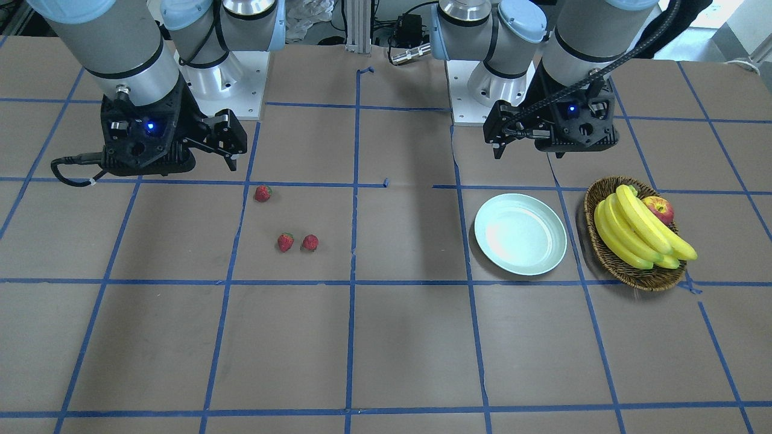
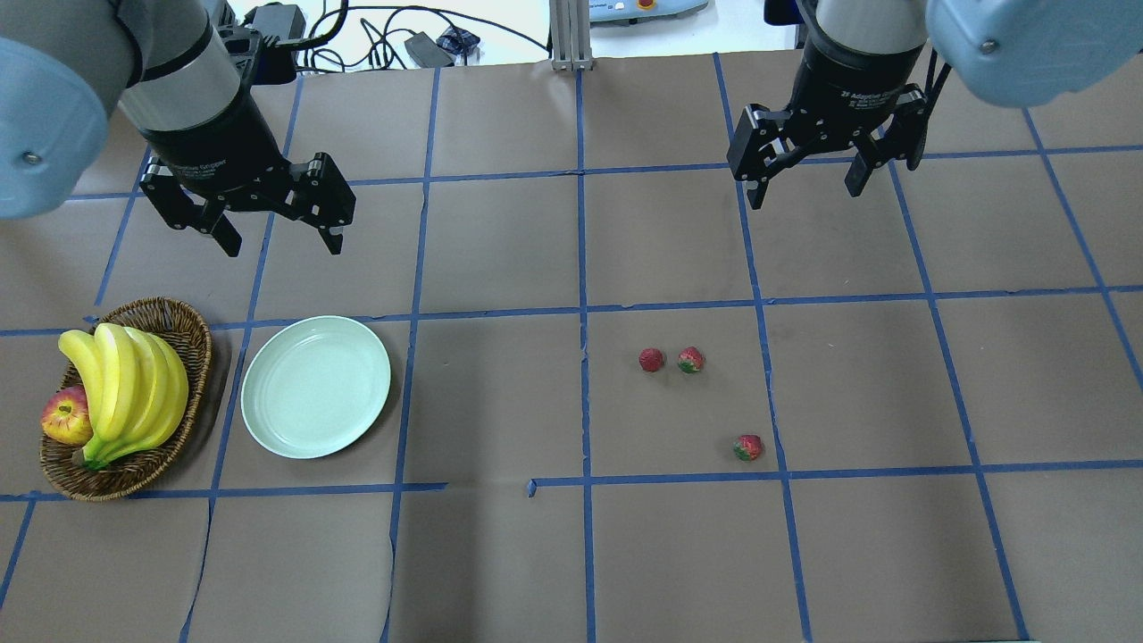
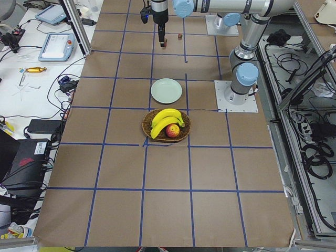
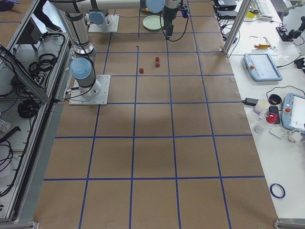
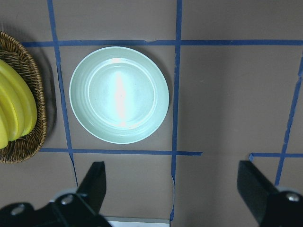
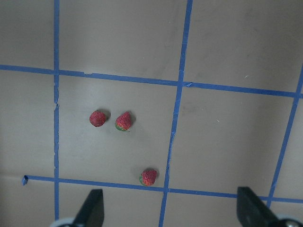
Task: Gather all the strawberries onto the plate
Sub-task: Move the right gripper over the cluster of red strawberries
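from overhead i see my left pincer (image 2: 282, 241) spread, plate (image 2: 315, 386) at its six o'clock; right pincer (image 2: 806, 192) spread too, three strawberries (image 2: 652, 360) (image 2: 690, 360) (image 2: 748, 447) at its seven o'clock.

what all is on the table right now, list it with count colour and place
strawberries: 3, red with green caps, on the table's bare right half, two side by side, one apart
plate: 1, pale mint, empty, left half, beside the basket
basket: 1, brown wicker, far left
bananas: 1 bunch, yellow, in the basket
apple: 1, red-yellow, in the basket beside the bananas
table: brown cover, blue tape grid
left gripper: black, open, empty, above the table near the plate
right gripper: black, open, empty, above the strawberries' side
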Available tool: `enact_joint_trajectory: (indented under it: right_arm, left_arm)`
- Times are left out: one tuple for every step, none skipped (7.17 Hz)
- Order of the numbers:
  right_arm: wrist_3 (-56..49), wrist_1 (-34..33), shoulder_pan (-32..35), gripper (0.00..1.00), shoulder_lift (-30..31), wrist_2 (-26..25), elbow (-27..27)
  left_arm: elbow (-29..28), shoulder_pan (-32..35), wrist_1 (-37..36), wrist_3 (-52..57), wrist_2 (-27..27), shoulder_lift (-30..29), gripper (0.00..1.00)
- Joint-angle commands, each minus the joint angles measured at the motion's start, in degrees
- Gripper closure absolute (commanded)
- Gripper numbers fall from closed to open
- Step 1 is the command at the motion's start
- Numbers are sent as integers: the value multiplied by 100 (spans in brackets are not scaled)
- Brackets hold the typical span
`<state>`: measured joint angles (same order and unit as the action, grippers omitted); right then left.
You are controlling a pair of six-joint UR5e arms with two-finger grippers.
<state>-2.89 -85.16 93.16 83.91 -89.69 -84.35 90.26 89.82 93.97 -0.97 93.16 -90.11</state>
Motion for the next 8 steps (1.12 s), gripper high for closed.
enact_joint_trajectory:
  right_arm:
    - [43,-123,9,0,-14,5,-248]
    - [34,-219,9,0,-49,57,-275]
    - [-44,-255,9,0,-137,266,-275]
    - [-19,-273,9,0,-233,286,-284]
    - [25,-395,18,0,-321,312,-423]
    - [26,-953,105,0,-357,373,-790]
    - [43,-1446,280,0,-375,304,-1325]
    - [69,-2060,395,0,-375,356,-1791]
  left_arm:
    - [9,0,7,0,0,2,0]
    - [9,0,7,0,0,2,0]
    - [18,0,7,0,0,2,0]
    - [27,0,7,0,9,2,0]
    - [27,0,7,-9,0,-7,0]
    - [36,0,7,-9,0,-16,0]
    - [88,0,-2,-52,0,-16,0]
    - [141,0,-19,-79,-9,-7,0]
